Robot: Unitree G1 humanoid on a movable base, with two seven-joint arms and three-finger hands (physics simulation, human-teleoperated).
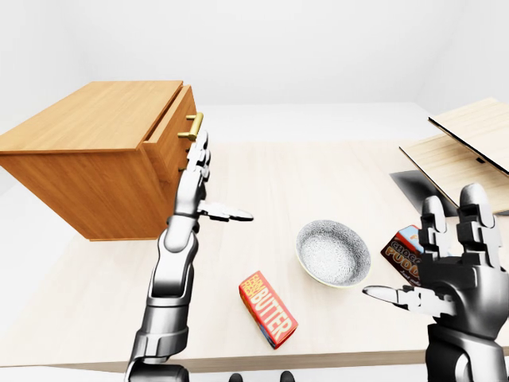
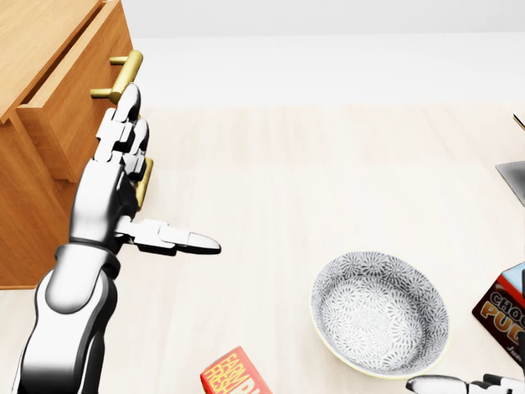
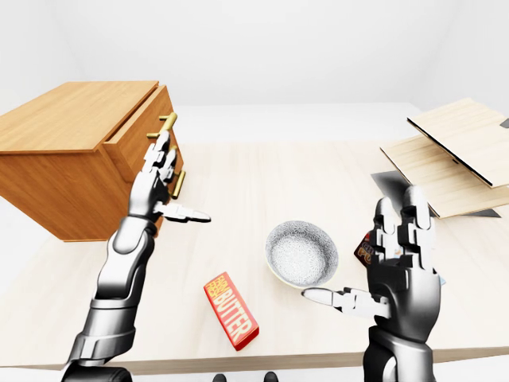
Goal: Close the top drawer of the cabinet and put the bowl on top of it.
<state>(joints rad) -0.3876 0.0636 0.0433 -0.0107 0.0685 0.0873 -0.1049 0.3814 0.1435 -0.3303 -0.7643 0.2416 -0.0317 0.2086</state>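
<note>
At ten o'clock in the head view I see the wooden cabinet (image 2: 33, 205), its top drawer (image 2: 74, 98) standing partly open. The grey patterned bowl (image 2: 380, 313) sits upright on the desk (image 2: 328, 180) at four o'clock.

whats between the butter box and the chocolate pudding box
The bowl lies between the butter box and the pudding box; the left-eye view shows it best.
</note>
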